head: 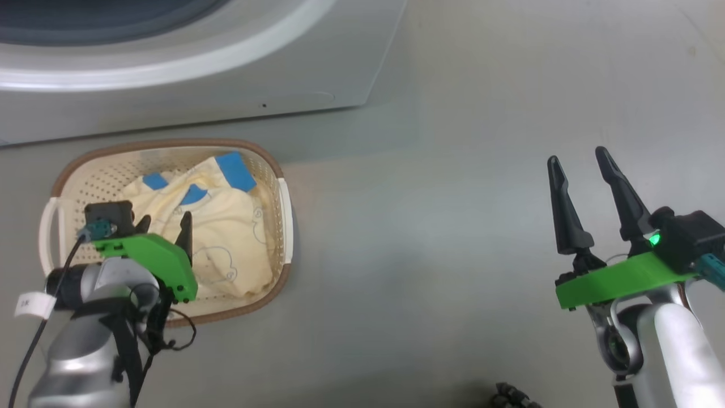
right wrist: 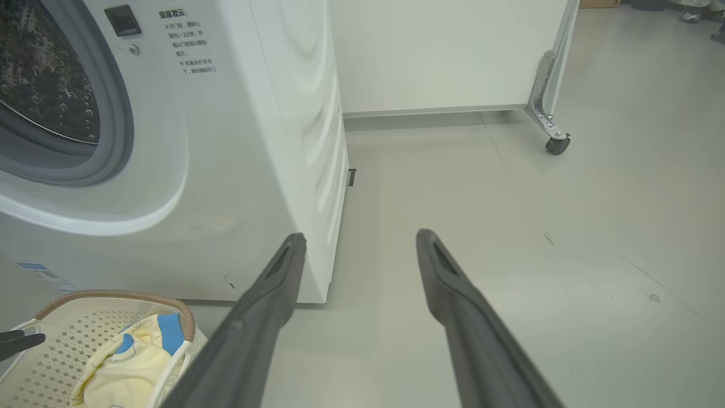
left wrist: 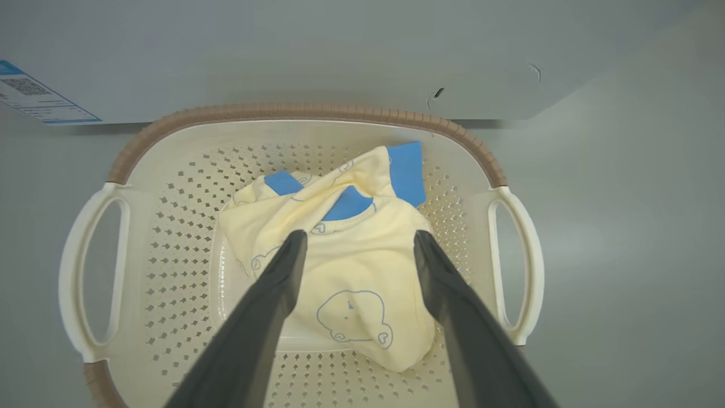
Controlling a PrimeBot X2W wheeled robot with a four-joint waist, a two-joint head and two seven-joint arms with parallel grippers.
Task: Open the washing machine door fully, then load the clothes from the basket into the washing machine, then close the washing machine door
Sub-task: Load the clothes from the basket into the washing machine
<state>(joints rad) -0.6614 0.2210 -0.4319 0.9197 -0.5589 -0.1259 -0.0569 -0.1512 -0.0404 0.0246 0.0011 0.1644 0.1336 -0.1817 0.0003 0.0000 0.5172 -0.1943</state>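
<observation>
1. Head view: the left pincer [head: 164, 222], wide open and empty, hangs over the basket [head: 170, 143], aimed at the clothes [head: 232, 238] inside. The right pincer [head: 576, 158], also open and empty, idles well right of the basket.
2. Left wrist view: its fingers [left wrist: 272, 300] straddle the middle of the clothes, probably for a full grab.
3. Right wrist view: the washing machine [right wrist: 255, 141] stands just behind the basket, its drum [right wrist: 45, 73] exposed for loading.

Soft, even, bright light fills all three views. A faint shadow lies on the floor [head: 453, 226] along the base of the washing machine [head: 226, 85], and the floor carries a mild sheen. The head view looks slightly soft; both wrist views bow at their edges.
</observation>
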